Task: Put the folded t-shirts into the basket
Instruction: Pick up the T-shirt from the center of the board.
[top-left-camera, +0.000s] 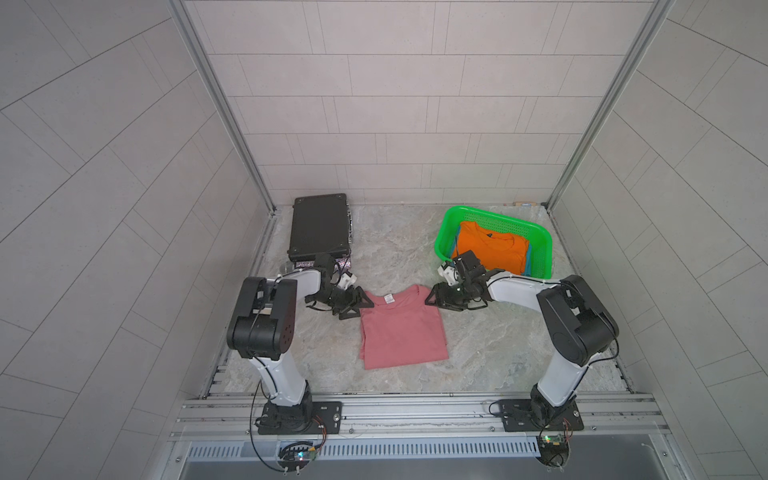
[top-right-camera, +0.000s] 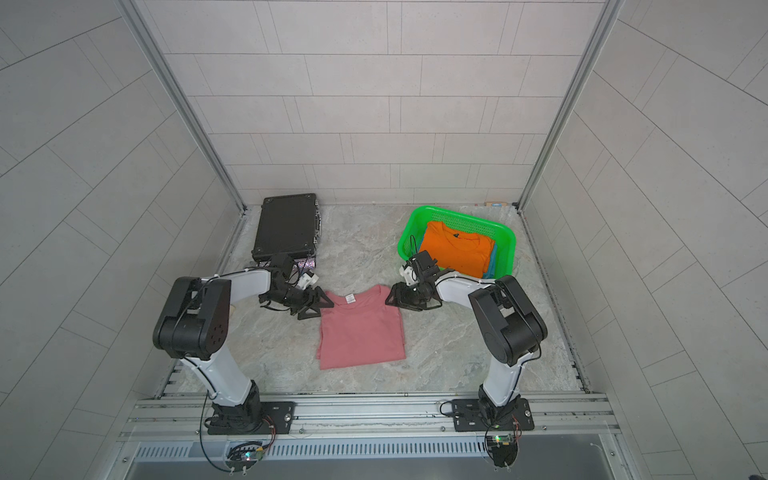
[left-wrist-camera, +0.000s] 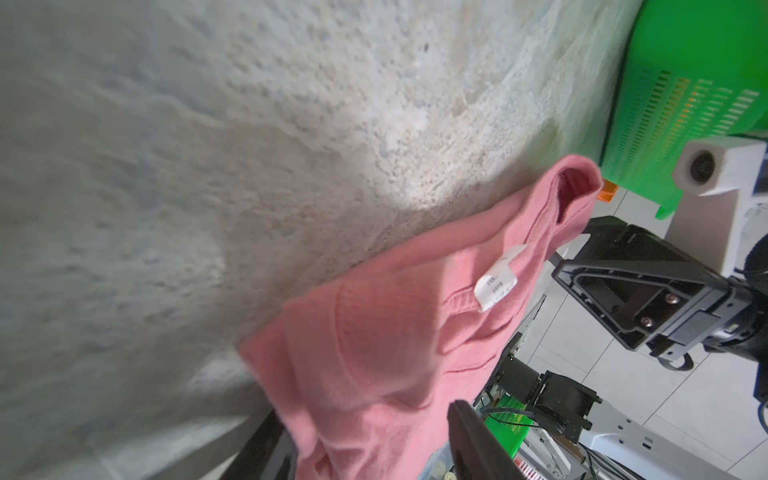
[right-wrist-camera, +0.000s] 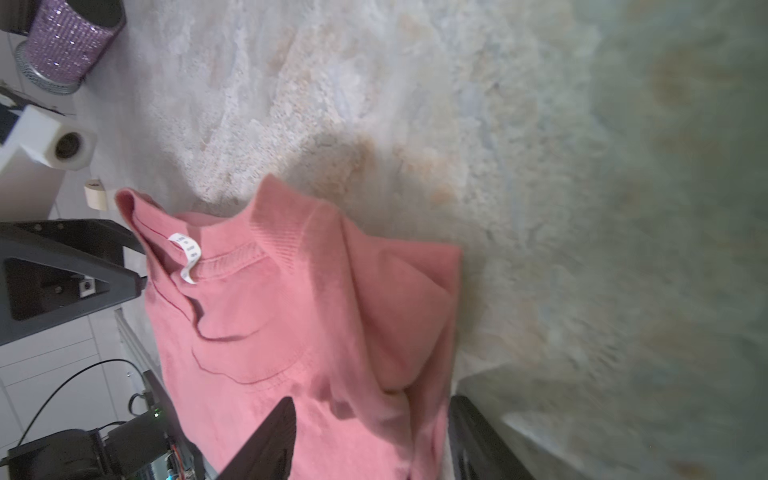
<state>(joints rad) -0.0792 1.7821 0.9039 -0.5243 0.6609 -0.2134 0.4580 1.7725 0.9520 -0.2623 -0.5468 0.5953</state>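
A dusty pink t-shirt (top-left-camera: 401, 332) (top-right-camera: 361, 332) with a white neck label lies folded mid-table. My left gripper (top-left-camera: 360, 305) (top-right-camera: 320, 305) is open around its far left shoulder, where pink cloth (left-wrist-camera: 395, 353) fills the gap between the jaws (left-wrist-camera: 370, 440). At the far right shoulder my right gripper (top-left-camera: 432, 297) (top-right-camera: 392, 297) is open around bunched cloth (right-wrist-camera: 291, 332) that sits between its jaws (right-wrist-camera: 374, 415). Both corners stand slightly raised. The green basket (top-left-camera: 544, 249) (top-right-camera: 509, 245) (left-wrist-camera: 685, 62) at the back right holds an orange t-shirt (top-left-camera: 490, 245) (top-right-camera: 457, 249). Under the orange one a teal-blue edge (top-left-camera: 528, 266) (top-right-camera: 492, 262) shows.
A black hard-shell case (top-left-camera: 320, 224) (top-right-camera: 286, 224) lies shut at the back left. A purple glitter cylinder (right-wrist-camera: 66, 41) (top-right-camera: 305, 264) lies at its near edge, just behind my left wrist. Metal frame rails border the table on both sides and along the front.
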